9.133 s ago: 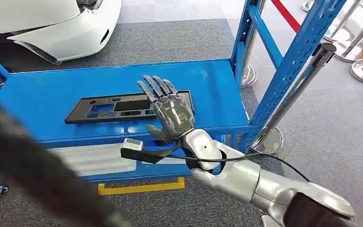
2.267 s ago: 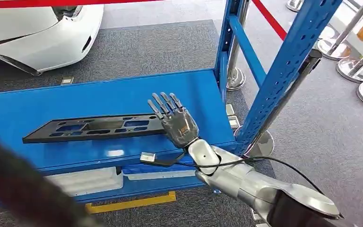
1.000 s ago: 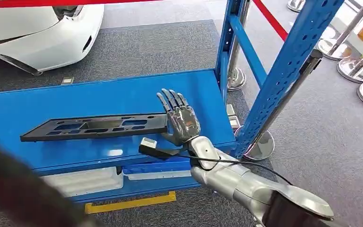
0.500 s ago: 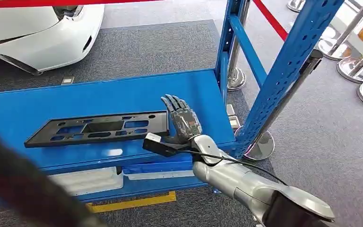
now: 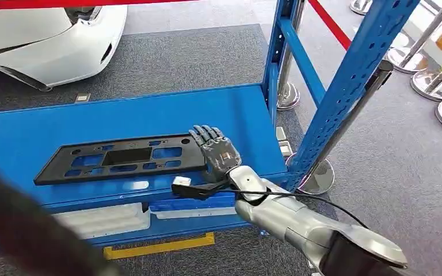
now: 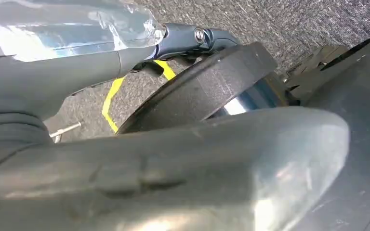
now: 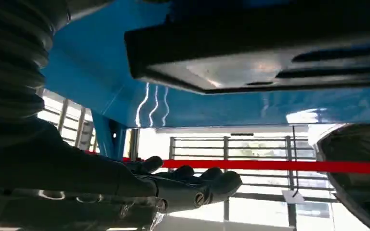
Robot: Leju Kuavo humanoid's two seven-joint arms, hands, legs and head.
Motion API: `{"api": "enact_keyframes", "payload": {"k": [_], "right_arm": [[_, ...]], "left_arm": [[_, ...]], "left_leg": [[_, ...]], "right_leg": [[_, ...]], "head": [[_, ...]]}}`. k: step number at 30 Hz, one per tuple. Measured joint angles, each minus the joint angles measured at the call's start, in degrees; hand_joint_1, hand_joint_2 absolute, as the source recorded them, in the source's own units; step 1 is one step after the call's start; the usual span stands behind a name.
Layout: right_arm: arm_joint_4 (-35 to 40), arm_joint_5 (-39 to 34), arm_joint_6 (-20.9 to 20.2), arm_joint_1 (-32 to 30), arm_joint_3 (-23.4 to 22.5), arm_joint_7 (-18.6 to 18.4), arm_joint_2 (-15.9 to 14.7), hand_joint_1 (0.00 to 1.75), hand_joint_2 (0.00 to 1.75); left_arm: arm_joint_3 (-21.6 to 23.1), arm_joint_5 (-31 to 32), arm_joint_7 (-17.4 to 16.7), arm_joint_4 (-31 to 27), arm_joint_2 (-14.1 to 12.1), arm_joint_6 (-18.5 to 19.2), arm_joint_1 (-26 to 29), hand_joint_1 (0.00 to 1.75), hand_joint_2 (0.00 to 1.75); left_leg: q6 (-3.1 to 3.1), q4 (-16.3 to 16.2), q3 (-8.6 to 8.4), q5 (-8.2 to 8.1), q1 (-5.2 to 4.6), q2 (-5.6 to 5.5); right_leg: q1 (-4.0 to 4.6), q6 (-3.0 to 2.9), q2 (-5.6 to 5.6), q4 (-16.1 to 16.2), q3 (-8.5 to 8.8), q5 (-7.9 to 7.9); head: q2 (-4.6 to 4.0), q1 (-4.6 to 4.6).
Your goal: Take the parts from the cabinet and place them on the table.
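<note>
Black panel [image 5: 121,159] lies flat on the blue shelf [image 5: 149,115], at 9 o'clock from your right hand [image 5: 218,152]. Fingers together, slightly curled, holding nothing, at its right end. Looks stiff, light, thin plastic; grip that end edge, thumb under.

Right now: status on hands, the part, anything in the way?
Right hand open at the black panel end, not gripping. Left hand state unclear. Panel flat on blue shelf. Blue upright close right.
</note>
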State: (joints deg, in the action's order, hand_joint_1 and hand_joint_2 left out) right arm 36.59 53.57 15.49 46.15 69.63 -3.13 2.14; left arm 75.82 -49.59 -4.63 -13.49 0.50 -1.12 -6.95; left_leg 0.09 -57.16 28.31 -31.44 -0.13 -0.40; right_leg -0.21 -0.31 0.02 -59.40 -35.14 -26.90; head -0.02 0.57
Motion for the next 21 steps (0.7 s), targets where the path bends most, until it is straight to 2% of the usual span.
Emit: {"api": "enact_keyframes", "payload": {"k": [4, 7, 8, 9, 11, 15, 21], "right_arm": [[0.0, 0.77, -2.7, 0.03, 1.12, 1.82, -0.02, 0.0, 1.75], [0.0, 2.06, -2.92, 0.06, 1.75, 2.3, -0.02, 0.0, 1.75], [0.0, 2.72, -2.72, 0.07, 2.32, 2.32, -0.02, 0.77, 1.75], [0.0, 3.11, -2.64, 0.06, 2.6, 2.35, -0.02, 1.69, 1.75], [0.02, 3.59, -2.5, 0.08, 2.93, 2.48, -0.02, 1.75, 1.75], [0.02, 3.76, -2.35, 0.09, 3.7, 2.5, -0.02, 1.75, 1.75], [0.02, 7.21, 0.73, 0.23, 4.48, 0.56, -0.13, 1.75, 1.75]], "left_arm": [[0.0, 0.2, 0.13, 0.07, -0.07, 0.2, 0.0, 0.0, 0.0], [0.0, 0.22, 0.17, 0.09, -0.13, 0.31, -0.01, 0.0, 0.0], [0.0, 0.22, 0.17, 0.07, -0.13, 0.35, -0.01, 0.0, 0.0], [0.0, 0.24, 0.17, 0.09, -0.15, 0.35, -0.01, 0.0, 0.0], [0.0, 0.26, 0.17, 0.09, -0.15, 0.37, -0.01, 0.0, 0.0], [0.0, 0.26, 0.2, 0.07, -0.26, 0.5, -0.02, 0.0, 0.0], [0.0, -0.17, -0.22, 0.07, -0.26, 0.13, -0.04, 0.0, 0.0]], "left_leg": [[0.0, 0.0, 0.0, 0.0, 0.0, 0.0], [0.0, 0.0, 0.0, 0.0, 0.0, 0.0], [0.0, 0.0, -0.01, 0.0, 0.0, 0.0], [0.0, 0.0, -0.01, 0.0, 0.0, 0.0], [0.0, 0.0, -0.01, 0.0, 0.0, 0.0], [0.0, 0.0, -0.02, 0.0, 0.0, 0.0], [0.0, 0.0, -0.03, 0.0, -0.05, 0.0]], "right_leg": [[0.0, 0.0, 0.0, 0.0, 0.0, 0.0], [0.0, 0.0, 0.0, 0.0, 0.0, 0.0], [0.0, 0.0, 0.0, 0.0, 0.0, 0.0], [0.0, 0.0, 0.0, 0.0, 0.0, 0.0], [0.0, 0.0, 0.0, 0.0, 0.01, 0.0], [0.0, 0.0, 0.0, 0.0, 0.01, 0.0], [0.0, 0.0, 0.0, 0.0, 0.01, 0.0]], "head": [[0.0, -0.02], [0.0, -0.02], [0.0, -0.02], [0.0, -0.02], [0.0, -0.02], [0.0, 0.0], [0.0, -0.02]]}}
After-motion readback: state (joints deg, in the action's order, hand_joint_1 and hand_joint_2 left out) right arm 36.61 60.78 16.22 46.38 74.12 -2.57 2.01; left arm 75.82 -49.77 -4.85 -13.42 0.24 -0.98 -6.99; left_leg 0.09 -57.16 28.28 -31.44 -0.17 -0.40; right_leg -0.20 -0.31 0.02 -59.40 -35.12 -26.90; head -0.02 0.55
